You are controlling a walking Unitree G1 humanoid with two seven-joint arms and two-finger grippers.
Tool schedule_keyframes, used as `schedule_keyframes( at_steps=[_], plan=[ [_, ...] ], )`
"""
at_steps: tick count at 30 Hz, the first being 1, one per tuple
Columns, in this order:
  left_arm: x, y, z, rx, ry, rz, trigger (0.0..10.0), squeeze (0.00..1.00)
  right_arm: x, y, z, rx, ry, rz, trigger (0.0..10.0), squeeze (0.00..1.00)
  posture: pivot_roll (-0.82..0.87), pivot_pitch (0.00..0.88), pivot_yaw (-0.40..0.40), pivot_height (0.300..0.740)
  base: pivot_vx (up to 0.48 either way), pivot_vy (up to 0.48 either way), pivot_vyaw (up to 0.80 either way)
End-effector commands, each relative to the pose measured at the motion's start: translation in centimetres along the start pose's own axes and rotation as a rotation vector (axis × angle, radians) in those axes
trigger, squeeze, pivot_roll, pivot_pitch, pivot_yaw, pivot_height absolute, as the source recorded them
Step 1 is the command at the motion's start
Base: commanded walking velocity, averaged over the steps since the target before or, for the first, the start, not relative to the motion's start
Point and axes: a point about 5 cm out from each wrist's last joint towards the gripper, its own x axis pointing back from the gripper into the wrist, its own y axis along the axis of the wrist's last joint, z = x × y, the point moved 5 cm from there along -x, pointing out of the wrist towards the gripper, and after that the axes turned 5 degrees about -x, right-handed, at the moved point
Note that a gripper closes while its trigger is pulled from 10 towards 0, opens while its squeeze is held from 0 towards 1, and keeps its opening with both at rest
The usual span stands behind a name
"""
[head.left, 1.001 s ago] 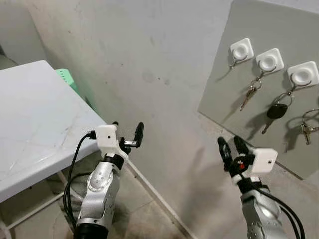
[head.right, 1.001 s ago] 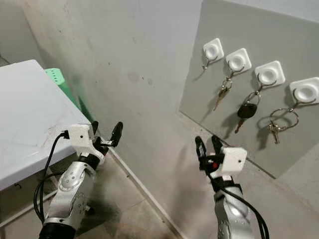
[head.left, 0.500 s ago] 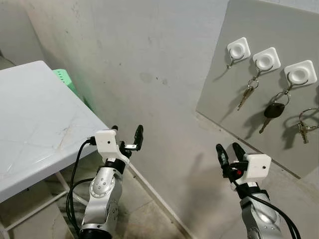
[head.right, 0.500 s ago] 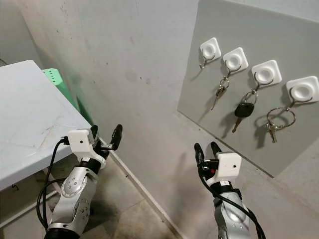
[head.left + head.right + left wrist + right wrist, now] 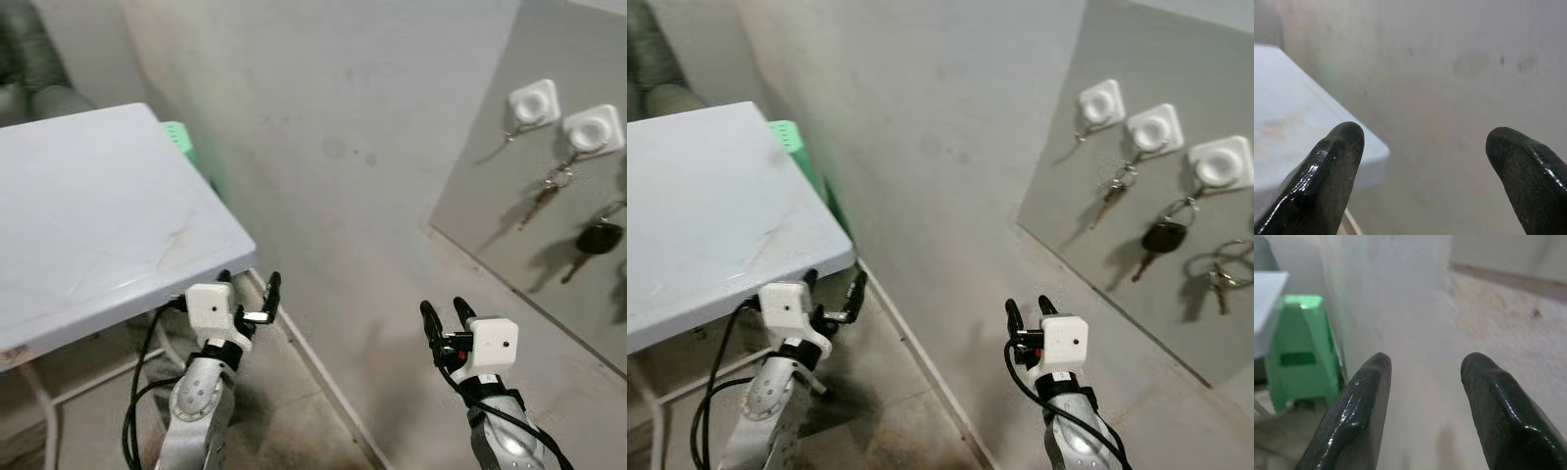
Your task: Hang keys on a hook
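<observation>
- Left eye view: we are holding the left gripper (image 5: pixel 249 295) low, just off the corner of the white table (image 5: pixel 88 225), its fingers spread with nothing between them. The right gripper (image 5: pixel 443 321) is hanging over the floor, jaws likewise apart and empty. No loose keys are showing on the table.
- Right eye view: we are seeing the grey board (image 5: pixel 1136 186) leaning against the wall, up and to the right of both grippers. Four white hooks cross it; the first hook (image 5: pixel 1098 102) looks bare, the next is carrying small keys (image 5: pixel 1113 190), then a black-headed key (image 5: pixel 1161 237), then a key ring (image 5: pixel 1215 266). All hang with long axes pointing down. The right arm is the nearer one to the board; we judge it would do any reaching there.
- Left wrist view: we are looking between wide-open fingers (image 5: pixel 1334 171) at wall and table edge.
- Right wrist view: open fingers (image 5: pixel 1359 406) are framing bare wall, with a green stool (image 5: pixel 1303 347) off to the left.
</observation>
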Motion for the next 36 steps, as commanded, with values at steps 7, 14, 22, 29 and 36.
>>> schedule_keyframes(
  at_steps=[7, 14, 22, 29, 36],
  plan=[
    [1.7, -0.9, -0.3, 0.013, -0.001, 0.037, 10.0, 0.00, 0.9, 1.0, 0.3, -0.049, -0.013, -0.015, 10.0, 0.00, 0.00, 0.019, -0.055, 0.740, 0.000, 0.000, 0.80],
    [0.7, -0.3, 0.2, 0.001, 0.000, 0.020, 10.0, 0.00, 0.5, 1.2, 0.5, -0.038, 0.002, -0.014, 10.0, 0.00, 0.01, 0.007, -0.056, 0.740, 0.000, 0.000, 0.80],
    [0.1, -0.1, 0.6, 0.037, 0.013, 0.022, 10.0, 0.00, 0.0, 1.5, 0.5, -0.030, 0.014, -0.021, 10.0, 0.00, 0.01, 0.005, -0.057, 0.740, 0.000, 0.152, 0.80],
    [0.1, -0.2, 0.3, 0.021, 0.019, 0.021, 10.0, 0.00, 0.0, 1.5, 0.4, -0.028, 0.013, -0.017, 10.0, 0.00, 0.01, 0.010, -0.059, 0.740, 0.000, 0.170, 0.80],
    [0.0, -0.3, 0.4, 0.020, 0.031, 0.029, 10.0, 0.00, -0.1, 1.5, 0.2, -0.023, 0.012, -0.015, 10.0, 0.00, 0.01, 0.014, -0.060, 0.740, 0.000, 0.000, 0.80]
  ],
)
